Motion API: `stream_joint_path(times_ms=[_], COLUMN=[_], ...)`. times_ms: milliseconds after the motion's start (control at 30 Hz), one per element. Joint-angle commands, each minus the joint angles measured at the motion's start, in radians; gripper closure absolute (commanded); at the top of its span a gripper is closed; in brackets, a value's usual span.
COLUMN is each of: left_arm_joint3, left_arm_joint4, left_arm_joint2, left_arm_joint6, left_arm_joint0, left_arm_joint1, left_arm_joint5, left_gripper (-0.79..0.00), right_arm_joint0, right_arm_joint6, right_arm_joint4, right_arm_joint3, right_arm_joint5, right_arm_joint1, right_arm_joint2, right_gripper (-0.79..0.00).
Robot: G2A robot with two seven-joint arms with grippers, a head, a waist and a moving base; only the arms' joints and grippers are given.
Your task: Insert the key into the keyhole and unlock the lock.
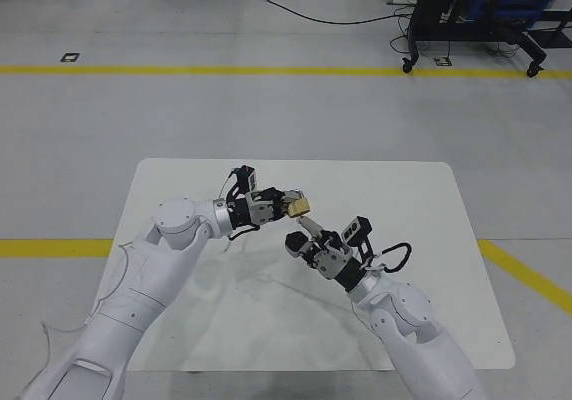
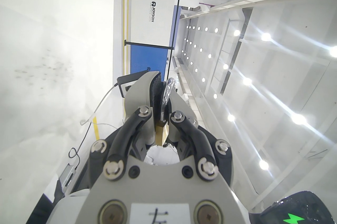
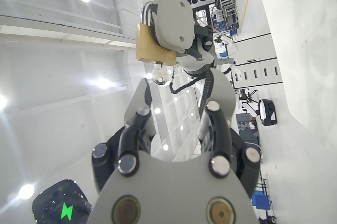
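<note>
Right gripper (image 3: 181, 80), fingers apart, faces the key (image 3: 159, 74) at mid-frame, jutting straight toward it from the brass padlock (image 3: 151, 47) clamped in the left gripper (image 3: 165, 14).

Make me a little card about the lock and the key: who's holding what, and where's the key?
lock: brass padlock, held up above the white table
left gripper: shut on the brass padlock, pinching it at the shackle end
key: silver, stuck in the keyhole at the padlock's bottom
right gripper: open, fingers apart, right beside the key, not clamping it
shackle: mostly hidden behind the left gripper
unlocked yet: cannot tell
</note>
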Motion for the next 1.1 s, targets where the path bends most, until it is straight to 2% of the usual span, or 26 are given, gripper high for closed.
stream_joint_path(times_ms=[0, 233, 300, 333, 367, 533, 567, 600, 800, 1067], left_arm_joint3=[0.002, 0.007, 0.007, 0.007, 0.007, 0.006, 0.006, 0.005, 0.004, 0.001], left_arm_joint4=[0.004, 0.008, 0.011, 0.012, 0.013, 0.022, 0.024, 0.024, 0.030, 0.050], left_arm_joint2=[0.003, 0.001, 0.000, 0.000, -0.001, -0.003, -0.003, -0.003, -0.006, -0.008], left_arm_joint6=[-0.002, -0.008, -0.007, -0.008, -0.008, -0.010, -0.009, -0.009, -0.012, -0.001], left_arm_joint0=[-0.002, -0.005, -0.005, -0.005, -0.005, -0.005, -0.005, -0.004, -0.003, 0.000], left_arm_joint1=[-0.001, -0.003, -0.003, -0.004, -0.004, -0.004, -0.004, -0.004, -0.005, -0.005], left_arm_joint5=[0.003, 0.002, 0.002, 0.004, 0.005, 0.008, 0.008, 0.009, 0.008, 0.005], left_gripper=[0.000, 0.000, 0.000, 0.000, 0.000, 0.000, 0.000, 0.000, 0.000, 0.000], right_arm_joint0=[-0.001, -0.001, -0.002, -0.002, -0.002, 0.009, 0.011, 0.012, 0.015, 0.007], right_arm_joint6=[0.003, -0.013, -0.013, -0.013, -0.015, -0.030, -0.033, -0.035, -0.035, -0.058], right_arm_joint4=[0.002, 0.016, 0.022, 0.026, 0.028, 0.043, 0.044, 0.045, 0.051, -0.002], right_arm_joint3=[-0.002, -0.005, -0.005, -0.004, -0.003, 0.013, 0.016, 0.018, 0.024, 0.018], right_arm_joint5=[-0.007, -0.031, -0.036, -0.037, -0.038, -0.027, -0.025, -0.025, -0.020, -0.039], right_arm_joint1=[0.000, -0.002, -0.002, -0.002, -0.002, -0.004, -0.004, -0.005, -0.005, -0.002], right_arm_joint2=[0.000, 0.005, 0.006, 0.007, 0.007, 0.006, 0.005, 0.005, 0.004, 0.016], right_gripper=[-0.379, -0.308, -0.225, -0.049, -0.031, -0.102, -0.154, -0.172, -0.215, -0.215])
